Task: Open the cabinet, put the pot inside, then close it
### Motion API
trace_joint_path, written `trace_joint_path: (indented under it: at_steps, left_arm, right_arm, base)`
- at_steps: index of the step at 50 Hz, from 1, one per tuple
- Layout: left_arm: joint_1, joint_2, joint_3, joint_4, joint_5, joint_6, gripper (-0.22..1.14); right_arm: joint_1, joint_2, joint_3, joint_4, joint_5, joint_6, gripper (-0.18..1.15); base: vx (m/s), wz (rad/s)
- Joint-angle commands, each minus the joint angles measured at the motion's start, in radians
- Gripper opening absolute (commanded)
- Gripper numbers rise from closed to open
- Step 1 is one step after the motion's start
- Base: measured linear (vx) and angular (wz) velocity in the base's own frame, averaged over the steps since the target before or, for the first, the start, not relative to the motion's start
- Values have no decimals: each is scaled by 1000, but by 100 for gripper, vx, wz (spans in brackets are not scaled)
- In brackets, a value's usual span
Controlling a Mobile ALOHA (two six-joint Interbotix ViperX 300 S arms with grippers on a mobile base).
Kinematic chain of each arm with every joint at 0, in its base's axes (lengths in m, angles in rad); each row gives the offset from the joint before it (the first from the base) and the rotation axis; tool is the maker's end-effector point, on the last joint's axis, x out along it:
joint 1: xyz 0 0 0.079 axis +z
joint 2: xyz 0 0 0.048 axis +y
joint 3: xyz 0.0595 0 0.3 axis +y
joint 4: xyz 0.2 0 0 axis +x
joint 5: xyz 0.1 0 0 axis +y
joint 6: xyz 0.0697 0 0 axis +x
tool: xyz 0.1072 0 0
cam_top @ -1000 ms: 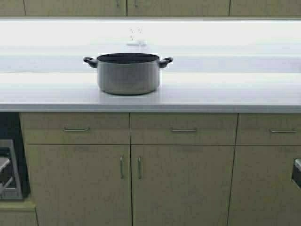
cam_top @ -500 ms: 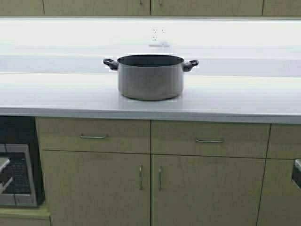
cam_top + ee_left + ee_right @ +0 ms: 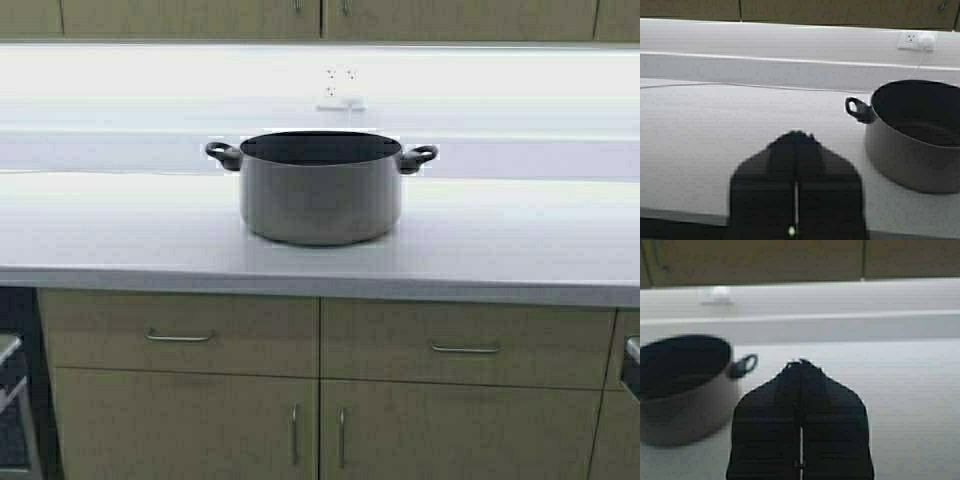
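Note:
The grey metal pot stands on the white countertop, dark inside, with two black loop handles. It also shows in the left wrist view and the right wrist view. Below the counter is the tan two-door cabinet, both doors shut, with slim vertical handles. My left gripper is shut and empty, level with the counter and off to the pot's left side. My right gripper is shut and empty, off to the pot's right side. Neither gripper's fingers show in the high view.
Two drawer fronts with horizontal handles sit above the cabinet doors. A wall socket with a white plug is behind the pot. A dark appliance stands at the lower left. Upper cupboards run along the top.
The robot has driven closer to the counter: the pot and cabinet look larger and sit lower in the high view. The pot has not moved on the counter.

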Motion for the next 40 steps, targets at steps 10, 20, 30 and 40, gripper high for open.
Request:
trace_joint_path:
  at_steps: [10,20,30,40]
  left_arm:
    - [0,15,-12,-2,-3,-14,3]
    - [2,21,-8,2,-5,-6,3]
    - [0,11,6,2,9,-17,3]
    - [-155,-64,-15,44,103,-20,34]
  right_arm:
    - [2,8,-11,-2,-6,2,6]
    - [2,-41,12,-2,31,2,6]
    - [34,-32,5,-5,51,0,6]
    - [227,-17,-18,-2,86,6,46]
  base:
    - [34,1]
    - [36,9]
    - [30,6]
    - [20,0]
